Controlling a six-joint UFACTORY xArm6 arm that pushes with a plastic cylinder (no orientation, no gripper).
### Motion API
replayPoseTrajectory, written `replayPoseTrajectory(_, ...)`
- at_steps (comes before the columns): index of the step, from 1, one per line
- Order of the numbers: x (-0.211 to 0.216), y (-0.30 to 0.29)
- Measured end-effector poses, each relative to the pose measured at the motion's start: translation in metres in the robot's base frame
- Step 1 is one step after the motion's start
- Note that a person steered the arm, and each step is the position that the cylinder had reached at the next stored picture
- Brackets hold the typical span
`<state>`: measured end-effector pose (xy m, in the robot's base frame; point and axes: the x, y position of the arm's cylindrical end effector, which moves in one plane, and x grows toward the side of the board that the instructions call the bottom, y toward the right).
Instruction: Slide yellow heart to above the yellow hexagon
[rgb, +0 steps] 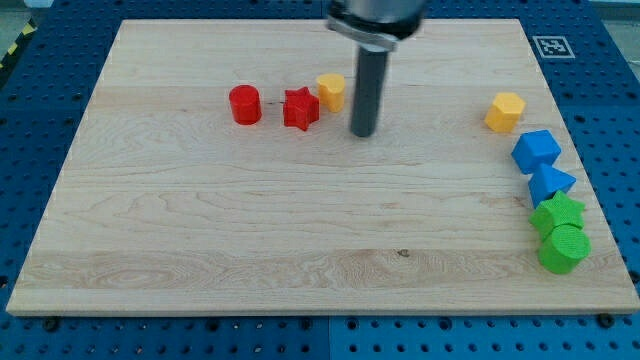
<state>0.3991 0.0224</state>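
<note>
Pale wooden surface (200, 230) on a blue pegboard bench (40, 338). Up near the view's top, about at centre: yellow heart (331, 91), just beside the red star (300, 108) at its lower left. Too small to tell its pointing or long axis. Tool a bare dark rod, no jaws, holding nothing. My tip (363, 134) just right of and below the heart, apart from it. Yellow hexagon (505, 111) well off to the view's right.

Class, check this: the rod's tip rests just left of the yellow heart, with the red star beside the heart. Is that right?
Not quite. The camera view shows my tip just right of the yellow heart, not left. The red star is indeed beside the heart.
</note>
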Motion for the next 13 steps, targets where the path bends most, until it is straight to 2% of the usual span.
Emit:
replayPoseTrajectory(1,-0.031,-0.055)
replayPoseTrajectory(2,-0.042,-0.088)
replayPoseTrajectory(3,-0.042,-0.078)
replayPoseTrajectory(7,-0.053,0.059)
replayPoseTrajectory(9,-0.092,0.05)
replayPoseTrajectory(11,-0.094,0.095)
replayPoseTrajectory(13,-0.134,0.107)
